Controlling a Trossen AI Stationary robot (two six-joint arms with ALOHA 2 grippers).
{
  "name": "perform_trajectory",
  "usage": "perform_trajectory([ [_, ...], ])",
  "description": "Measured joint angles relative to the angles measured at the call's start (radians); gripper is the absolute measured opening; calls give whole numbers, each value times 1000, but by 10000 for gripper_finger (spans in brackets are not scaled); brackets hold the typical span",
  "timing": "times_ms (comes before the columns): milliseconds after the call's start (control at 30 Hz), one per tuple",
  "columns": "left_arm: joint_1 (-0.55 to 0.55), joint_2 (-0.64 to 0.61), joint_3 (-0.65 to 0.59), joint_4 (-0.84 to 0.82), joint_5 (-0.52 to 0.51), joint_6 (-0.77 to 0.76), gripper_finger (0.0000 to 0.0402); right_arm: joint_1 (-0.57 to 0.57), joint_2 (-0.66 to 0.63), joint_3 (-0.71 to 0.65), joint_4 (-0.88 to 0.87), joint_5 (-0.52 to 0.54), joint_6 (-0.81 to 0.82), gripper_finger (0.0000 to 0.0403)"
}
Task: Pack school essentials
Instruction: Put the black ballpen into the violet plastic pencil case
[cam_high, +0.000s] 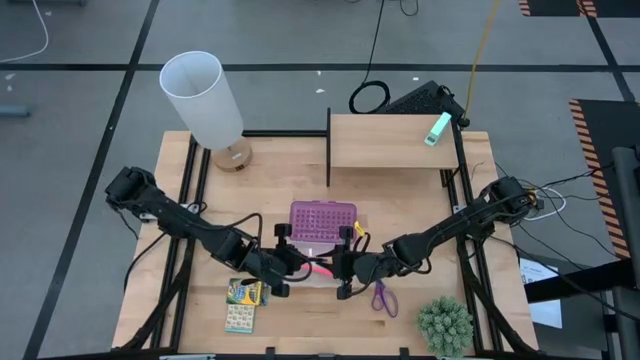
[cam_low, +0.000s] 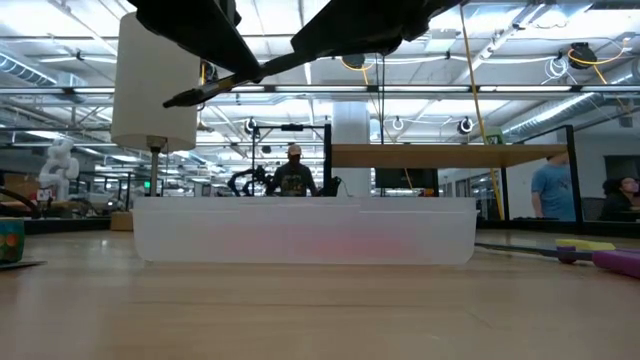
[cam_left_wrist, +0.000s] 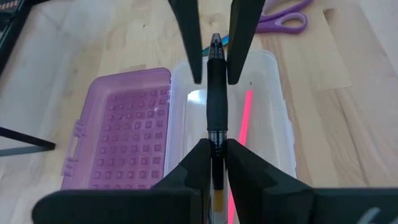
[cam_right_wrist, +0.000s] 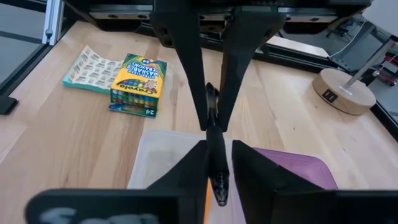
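A dark pen (cam_left_wrist: 216, 93) hangs level over the clear case (cam_left_wrist: 273, 124), which lies beside its purple studded lid (cam_left_wrist: 121, 124). A pink pen (cam_left_wrist: 244, 121) lies inside the case. My left gripper (cam_left_wrist: 217, 152) is shut on the dark pen's middle. My right gripper (cam_right_wrist: 219, 149) faces it from the table's right. It is open, with a finger (cam_left_wrist: 189, 43) on either side of one end of the pen, and a thin gap shows. The purple-handled scissors (cam_high: 383, 298) lie right of the case. The crayon box (cam_right_wrist: 137, 84) and the pale pack (cam_right_wrist: 87, 68) lie to its left. My left gripper pinches the dark pen's clear barrel (cam_left_wrist: 216, 138), just behind its black grip, between the two fingers. The fingers come slanting down from the table's left and hold the pen. It sticks out ahead of them, lifted clear above the case.
A white lamp (cam_high: 205, 100) stands at the back left on a round wooden base (cam_right_wrist: 345, 90). At the back right a wooden shelf (cam_high: 390, 140) carries a mint-green block (cam_high: 437, 128). A small green plant (cam_high: 445, 325) sits at the front right.
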Motion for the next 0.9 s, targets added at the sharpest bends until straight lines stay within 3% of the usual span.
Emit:
perform_trajectory([
  [267, 0, 0, 0, 0, 0, 0, 47, 2, 0, 0, -7, 0, -23, 49],
  [667, 0, 0, 0, 1, 0, 2, 47, 2, 0, 0, -18, 0, -15, 167],
  [900, 0, 0, 0, 1, 0, 4, 47, 2, 0, 0, -17, -3, -15, 144],
])
